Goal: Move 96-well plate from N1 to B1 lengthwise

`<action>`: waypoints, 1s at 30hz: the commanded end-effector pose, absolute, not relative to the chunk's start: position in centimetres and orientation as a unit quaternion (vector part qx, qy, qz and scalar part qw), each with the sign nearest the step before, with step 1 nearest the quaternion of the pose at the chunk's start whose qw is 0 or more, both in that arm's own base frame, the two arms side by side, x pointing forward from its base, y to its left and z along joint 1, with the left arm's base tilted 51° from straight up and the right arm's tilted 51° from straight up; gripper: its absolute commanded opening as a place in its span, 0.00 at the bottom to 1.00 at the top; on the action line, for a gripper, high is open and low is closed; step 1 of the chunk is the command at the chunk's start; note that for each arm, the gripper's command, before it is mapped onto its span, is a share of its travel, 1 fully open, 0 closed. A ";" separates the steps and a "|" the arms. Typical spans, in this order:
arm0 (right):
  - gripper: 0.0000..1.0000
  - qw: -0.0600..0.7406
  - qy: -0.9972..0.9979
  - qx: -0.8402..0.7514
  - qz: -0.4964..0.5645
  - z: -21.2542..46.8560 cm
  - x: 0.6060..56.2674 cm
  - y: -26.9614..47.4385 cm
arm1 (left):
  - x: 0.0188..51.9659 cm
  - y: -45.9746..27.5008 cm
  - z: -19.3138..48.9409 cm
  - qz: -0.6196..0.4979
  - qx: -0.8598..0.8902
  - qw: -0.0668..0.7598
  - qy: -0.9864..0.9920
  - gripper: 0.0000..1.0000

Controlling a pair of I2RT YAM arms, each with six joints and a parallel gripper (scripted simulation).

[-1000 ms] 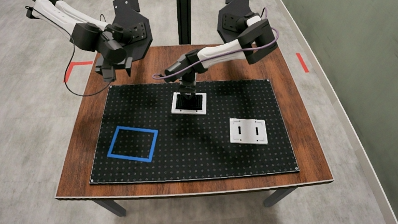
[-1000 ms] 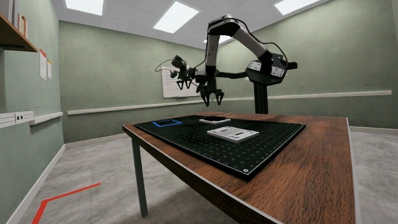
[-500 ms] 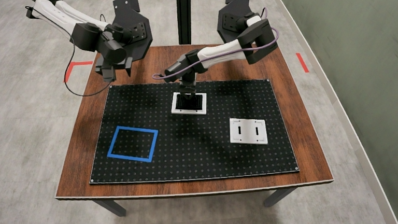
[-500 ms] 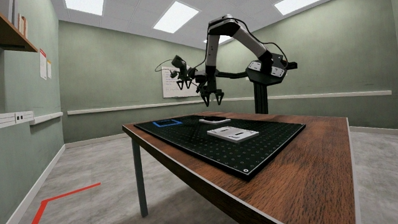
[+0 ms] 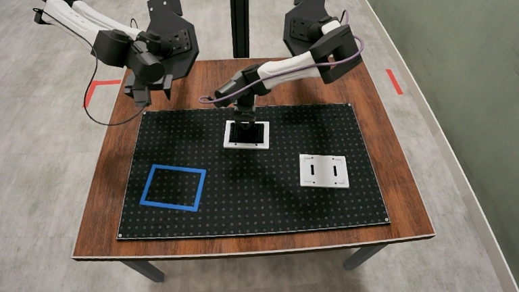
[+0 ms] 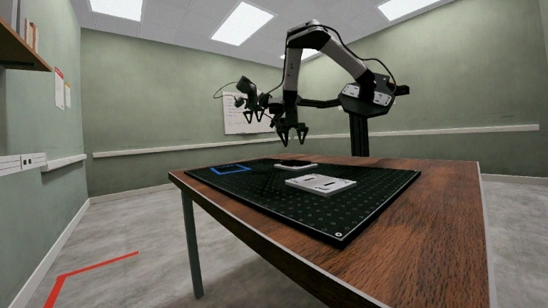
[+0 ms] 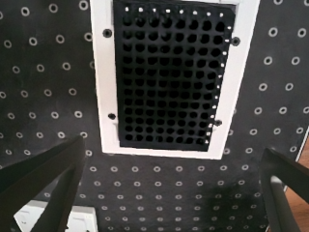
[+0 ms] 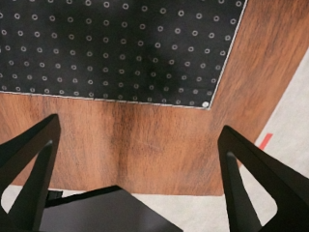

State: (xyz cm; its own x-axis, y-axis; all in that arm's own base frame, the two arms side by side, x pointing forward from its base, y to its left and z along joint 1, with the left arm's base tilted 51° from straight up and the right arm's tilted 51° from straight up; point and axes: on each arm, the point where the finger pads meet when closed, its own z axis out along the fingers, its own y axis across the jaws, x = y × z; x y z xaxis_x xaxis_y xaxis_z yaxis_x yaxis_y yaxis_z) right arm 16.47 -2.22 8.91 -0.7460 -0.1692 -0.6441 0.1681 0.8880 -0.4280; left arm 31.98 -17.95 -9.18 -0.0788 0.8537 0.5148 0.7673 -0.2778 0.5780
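Note:
The black 96-well plate (image 5: 253, 138) (image 6: 297, 162) (image 7: 169, 82) lies flat in a white nest (image 5: 244, 145) (image 6: 278, 166) (image 7: 107, 97) at the middle of the board, towards the arms. The blue taped outline (image 5: 180, 167) (image 6: 233, 171) lies at the left of the top view, with nothing inside. My left gripper (image 5: 244, 123) (image 6: 293, 144) (image 7: 173, 152) is open and empty, well above the plate; in the left wrist view its fingertips show either side of the plate's near short end. My right gripper (image 5: 157, 102) (image 6: 253, 121) (image 8: 142, 128) is open and empty, high over the table's arm-side edge.
A second white nest (image 5: 324, 171) (image 6: 320, 184) (image 7: 83, 218), slotted and without a plate, sits to the right of the plate in the top view. The black perforated board (image 5: 244, 212) (image 6: 323, 212) (image 8: 97, 53) covers most of the wooden table (image 5: 405, 204) (image 6: 424, 224) (image 8: 145, 155).

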 end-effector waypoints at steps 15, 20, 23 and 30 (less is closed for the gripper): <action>1.00 0.363 0.902 0.004 -0.235 9.7 16.6 -2.1 | 31.1 -15.6 -5.9 0.412 0.591 0.117 0.683 1.00; 1.00 0.363 0.902 0.004 -0.235 9.7 16.6 -2.1 | 29.8 -13.6 -4.4 0.402 0.539 0.139 0.727 1.00; 1.00 0.363 0.902 0.004 -0.235 9.7 16.6 -2.1 | 29.3 -12.7 -3.4 0.395 0.502 0.159 0.753 1.00; 1.00 0.363 0.902 0.004 -0.235 9.7 16.6 -2.1 | 28.3 -11.1 -1.8 0.380 0.438 0.191 0.792 1.00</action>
State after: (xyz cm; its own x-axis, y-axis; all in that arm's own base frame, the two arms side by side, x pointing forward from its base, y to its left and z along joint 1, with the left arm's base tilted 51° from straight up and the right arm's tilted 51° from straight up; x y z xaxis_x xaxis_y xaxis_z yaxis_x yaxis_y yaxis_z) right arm 16.47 -2.22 8.91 -0.7460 -0.1692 -0.6441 0.1681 0.8880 -0.4280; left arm 28.39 -11.70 -2.30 -0.4731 0.8748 0.1047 0.5946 0.2293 0.7706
